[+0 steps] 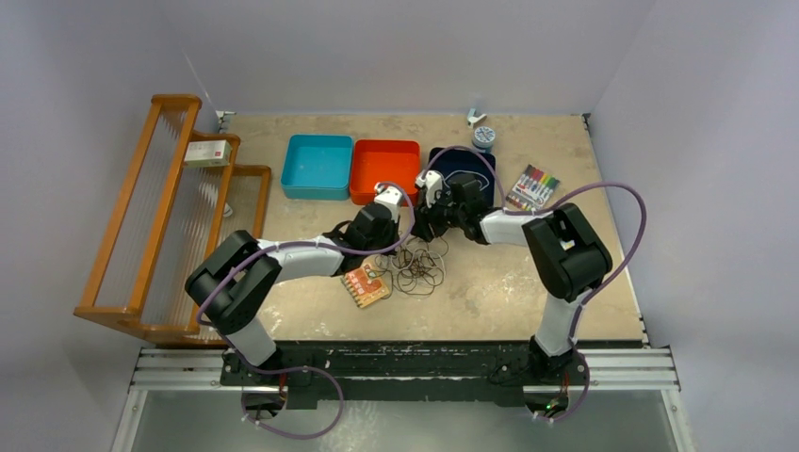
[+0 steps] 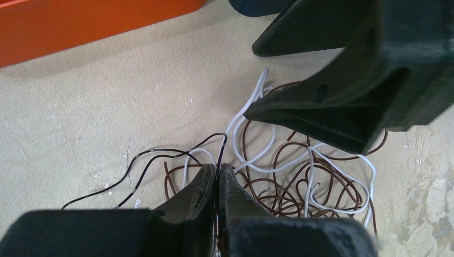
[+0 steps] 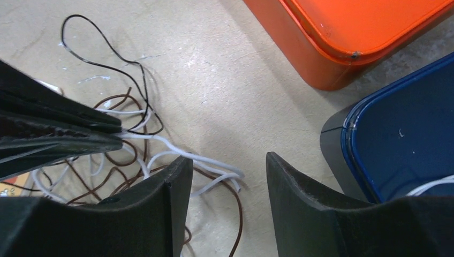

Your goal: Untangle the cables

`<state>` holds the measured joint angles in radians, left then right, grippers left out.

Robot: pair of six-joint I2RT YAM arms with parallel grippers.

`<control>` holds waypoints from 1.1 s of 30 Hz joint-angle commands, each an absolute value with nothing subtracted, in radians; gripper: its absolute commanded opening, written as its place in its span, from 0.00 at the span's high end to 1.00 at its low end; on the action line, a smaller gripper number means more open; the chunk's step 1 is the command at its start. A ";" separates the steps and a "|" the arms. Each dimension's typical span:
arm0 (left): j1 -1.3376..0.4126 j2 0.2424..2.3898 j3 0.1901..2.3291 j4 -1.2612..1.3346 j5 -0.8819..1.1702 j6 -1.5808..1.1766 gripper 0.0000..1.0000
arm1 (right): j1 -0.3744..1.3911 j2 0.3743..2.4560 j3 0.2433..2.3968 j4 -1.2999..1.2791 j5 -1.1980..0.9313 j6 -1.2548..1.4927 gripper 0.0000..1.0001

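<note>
A loose tangle of thin cables [image 1: 417,267] lies on the table between the two arms. It has brown cables [image 2: 284,187], white cables [image 2: 342,156] and a black cable [image 2: 155,152]. My left gripper [image 2: 218,170] is shut on the black cable, which runs up from between its jaws and loops off to the left. My right gripper [image 3: 227,171] is open just above the table, at the far edge of the tangle. A white cable end [image 3: 214,171] lies beside its left finger. The right gripper's fingers [image 2: 321,110] hang over the tangle in the left wrist view.
An orange tray [image 1: 384,169], a teal tray [image 1: 317,166] and a dark blue tray [image 1: 466,162] stand behind the grippers. A white cable [image 3: 428,186] lies in the blue tray. A marker pack [image 1: 533,186], an orange patterned notebook [image 1: 366,284] and a wooden rack [image 1: 160,217] are nearby.
</note>
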<state>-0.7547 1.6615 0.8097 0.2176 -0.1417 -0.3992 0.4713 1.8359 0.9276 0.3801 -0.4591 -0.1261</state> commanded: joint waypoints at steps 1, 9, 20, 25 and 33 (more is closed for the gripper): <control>-0.750 1.663 0.837 0.258 -0.128 -0.376 1.00 | 0.472 1.861 0.996 0.416 -0.452 -0.158 0.47; -0.751 1.658 0.836 0.255 -0.128 -0.376 1.00 | 0.471 1.853 0.981 0.477 -0.462 -0.136 0.77; -0.741 1.584 0.777 0.275 -0.205 -0.399 0.83 | 0.472 1.686 0.906 0.461 -0.290 -0.094 1.00; -0.732 1.576 0.754 0.292 -0.193 -0.409 0.72 | 0.472 1.587 0.925 0.346 -0.204 -0.064 1.00; -0.729 1.600 0.725 0.329 -0.164 -0.433 0.60 | 0.472 1.447 1.006 0.244 -0.180 -0.032 1.00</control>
<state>-0.7345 1.6070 0.7391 0.2642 -0.1783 -0.4107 0.4721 1.5188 0.9146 0.2878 -0.2161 -0.0616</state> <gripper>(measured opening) 0.379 0.012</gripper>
